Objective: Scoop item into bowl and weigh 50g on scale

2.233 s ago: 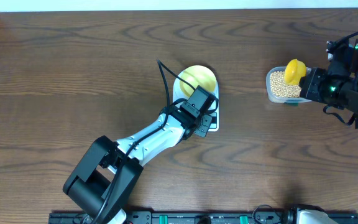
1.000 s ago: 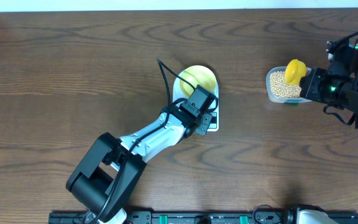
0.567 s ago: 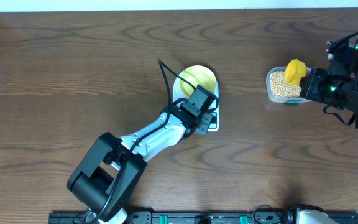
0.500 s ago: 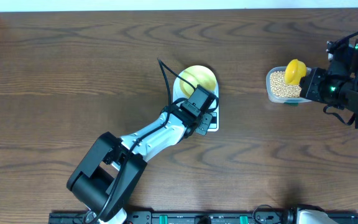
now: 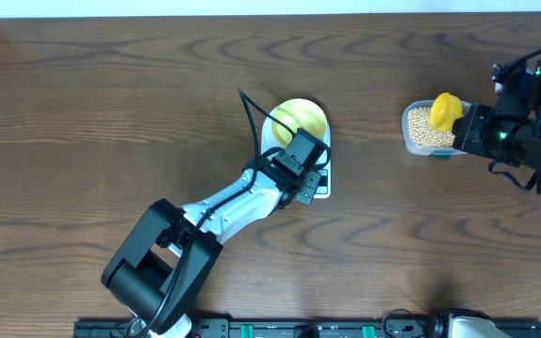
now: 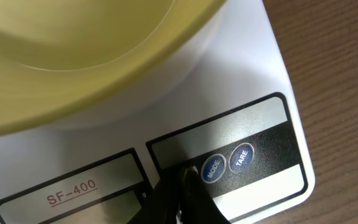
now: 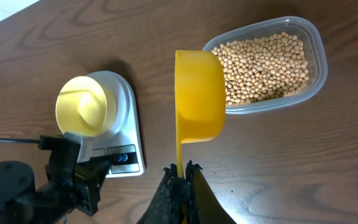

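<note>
The pale yellow bowl [image 5: 299,117] sits empty on the white scale [image 5: 319,190]; both also show in the left wrist view, the bowl [image 6: 73,56] above the scale [image 6: 253,74]. My left gripper [image 6: 184,180] is shut, its tip on the scale's dark panel just left of the MODE button. My right gripper [image 7: 182,169] is shut on the handle of a bright yellow scoop [image 7: 199,96], held beside the clear container [image 7: 312,81] of tan beans [image 7: 263,62]. In the overhead view the scoop [image 5: 444,108] hangs over the beans [image 5: 423,129].
Dark wood table [image 5: 111,113] all round. A black cable [image 5: 249,108] runs from the left arm past the scale. The right arm's body [image 5: 533,113] stands at the right edge.
</note>
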Tool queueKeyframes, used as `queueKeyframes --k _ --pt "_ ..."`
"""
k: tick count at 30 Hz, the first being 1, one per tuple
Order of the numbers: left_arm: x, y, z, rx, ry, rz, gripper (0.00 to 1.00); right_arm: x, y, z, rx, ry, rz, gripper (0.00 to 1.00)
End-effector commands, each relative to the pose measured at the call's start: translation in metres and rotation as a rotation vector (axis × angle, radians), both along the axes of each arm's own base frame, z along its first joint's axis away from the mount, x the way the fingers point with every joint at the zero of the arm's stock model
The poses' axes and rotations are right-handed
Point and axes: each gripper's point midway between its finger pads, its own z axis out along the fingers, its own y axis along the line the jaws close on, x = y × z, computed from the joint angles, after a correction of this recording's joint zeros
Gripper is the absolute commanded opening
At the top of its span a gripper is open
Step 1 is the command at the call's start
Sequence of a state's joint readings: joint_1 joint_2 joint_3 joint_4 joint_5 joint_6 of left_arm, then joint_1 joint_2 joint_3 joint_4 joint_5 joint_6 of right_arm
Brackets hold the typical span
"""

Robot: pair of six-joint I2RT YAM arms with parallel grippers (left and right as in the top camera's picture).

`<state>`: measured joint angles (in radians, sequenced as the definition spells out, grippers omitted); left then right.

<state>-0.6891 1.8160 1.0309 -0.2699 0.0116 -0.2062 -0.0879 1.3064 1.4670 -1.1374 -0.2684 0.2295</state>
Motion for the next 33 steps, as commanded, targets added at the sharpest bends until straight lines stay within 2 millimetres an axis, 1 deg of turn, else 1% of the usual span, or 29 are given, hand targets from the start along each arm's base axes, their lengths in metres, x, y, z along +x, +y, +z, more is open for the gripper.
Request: queueKeyframes --k 1,7,15,21,27,33 --pt "-0.009 0.017 -0.027 0.081 0.056 0.022 0.07 0.000 -0.003 0.011 -0.015 -0.031 -0.001 0.01" --pt "-0.007 0.023 -0.029 0.088 0.065 0.037 0.07 0.000 -0.003 0.010 -0.015 -0.030 -0.001 0.01" --pt "0.000 0.046 -0.033 0.107 0.097 0.096 0.07 0.000 -0.003 0.010 -0.019 -0.031 0.004 0.01" --pt "-0.010 0.042 -0.041 0.099 0.144 0.047 0.07 0.000 -0.003 0.011 -0.020 -0.033 0.005 0.01" --pt "-0.016 0.046 -0.055 0.123 0.182 0.047 0.07 0.000 -0.003 0.010 -0.022 -0.033 0.008 0.01" --pt "-0.019 0.050 -0.057 0.140 0.198 0.048 0.07 0.001 -0.003 0.011 -0.022 -0.036 0.007 0.01"
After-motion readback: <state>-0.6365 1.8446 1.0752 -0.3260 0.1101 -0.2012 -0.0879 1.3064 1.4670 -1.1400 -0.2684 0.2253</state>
